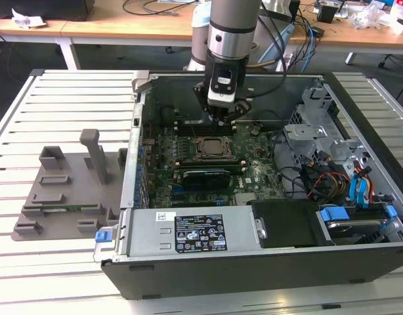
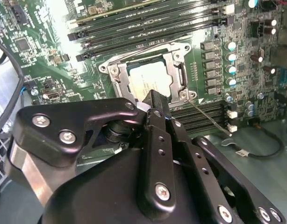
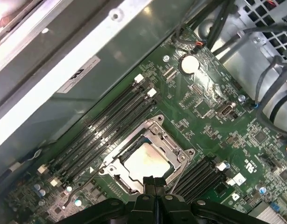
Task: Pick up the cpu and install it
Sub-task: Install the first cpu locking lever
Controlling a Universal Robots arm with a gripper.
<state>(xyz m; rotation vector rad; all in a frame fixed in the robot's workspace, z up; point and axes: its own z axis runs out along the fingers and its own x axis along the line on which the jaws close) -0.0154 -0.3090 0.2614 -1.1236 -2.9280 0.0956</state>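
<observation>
slatted metal table (image 1: 57, 98) with open computer case (image 1: 254, 262) beside grey fixture plate (image 1: 63, 190)

The gripper (image 3: 149, 183) hangs over the cpu (image 3: 144, 161) with open air between, but the socket frame (image 3: 169, 142) and memory slots (image 3: 104, 130) crowd close.

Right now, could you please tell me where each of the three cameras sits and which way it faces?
Exterior view: off the arm, above the open computer case, looking down at the motherboard; the arm and end effector show.
First wrist view: on the arm, facing down at the cpu in its socket; the end effector shows.
Second wrist view: on the arm, from another side; end effector linkage in front.
All three share the cpu.
</observation>
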